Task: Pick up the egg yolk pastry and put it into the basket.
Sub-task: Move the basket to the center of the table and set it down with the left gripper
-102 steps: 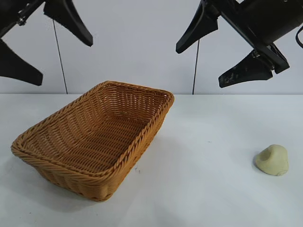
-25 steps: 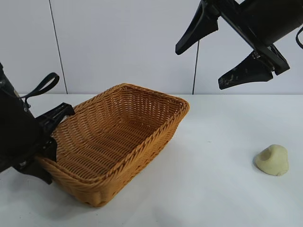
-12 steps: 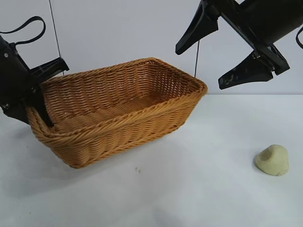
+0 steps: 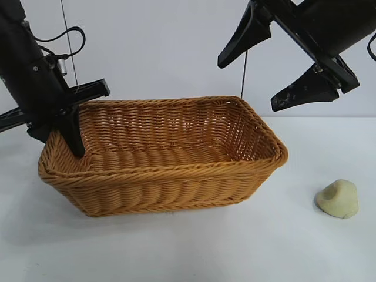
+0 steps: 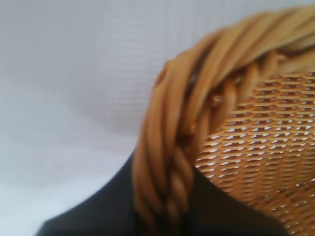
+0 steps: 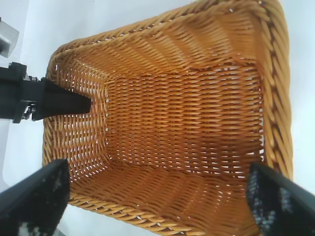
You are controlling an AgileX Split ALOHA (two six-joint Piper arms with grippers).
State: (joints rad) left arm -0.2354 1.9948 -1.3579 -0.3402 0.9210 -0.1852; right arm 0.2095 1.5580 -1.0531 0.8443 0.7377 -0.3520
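Observation:
The golden-brown wicker basket (image 4: pixel 176 176) sits left of centre on the white table, its long side facing the camera. My left gripper (image 4: pixel 66 130) is shut on the basket's left braided rim (image 5: pixel 172 162), one finger inside and one outside; it also shows in the right wrist view (image 6: pixel 64 102). The pale yellow egg yolk pastry (image 4: pixel 338 198) lies on the table at the right, apart from the basket. My right gripper (image 4: pixel 267 73) hangs open and empty high above the basket's right end; in its wrist view the basket's empty inside (image 6: pixel 182 123) fills the frame.
A white wall stands behind the table. A thin dark cable (image 4: pixel 243 73) hangs at the back.
My left gripper has swung the basket round and to the right, so its long side now faces front. The right arm and the pastry have not moved.

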